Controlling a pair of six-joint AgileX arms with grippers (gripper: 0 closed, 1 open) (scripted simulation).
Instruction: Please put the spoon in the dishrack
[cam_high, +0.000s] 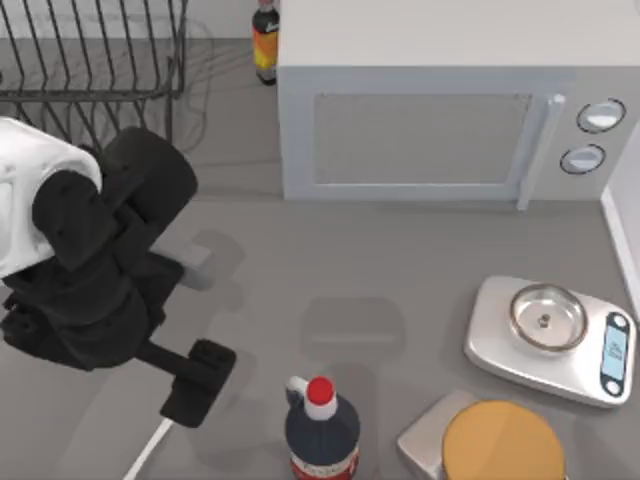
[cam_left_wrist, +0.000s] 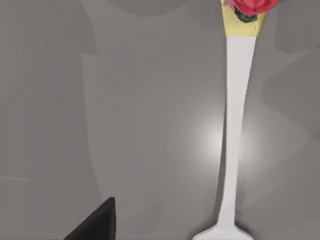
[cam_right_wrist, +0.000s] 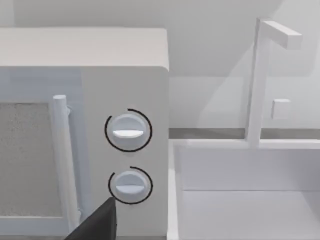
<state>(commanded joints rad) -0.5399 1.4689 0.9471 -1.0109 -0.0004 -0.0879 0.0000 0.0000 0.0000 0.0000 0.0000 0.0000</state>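
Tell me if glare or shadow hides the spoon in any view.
Left wrist view: a soft bright patch on the table beside the spoon, whose handle reads cleanly. Top view: the left gripper covers most of the spoon; shadows are faint.

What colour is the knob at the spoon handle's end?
Red on a yellow base, on the white spoon; clearest in the left wrist view.

one spoon (cam_left_wrist: 234, 125), two bottles (cam_high: 322, 432), one scale (cam_high: 548, 340)
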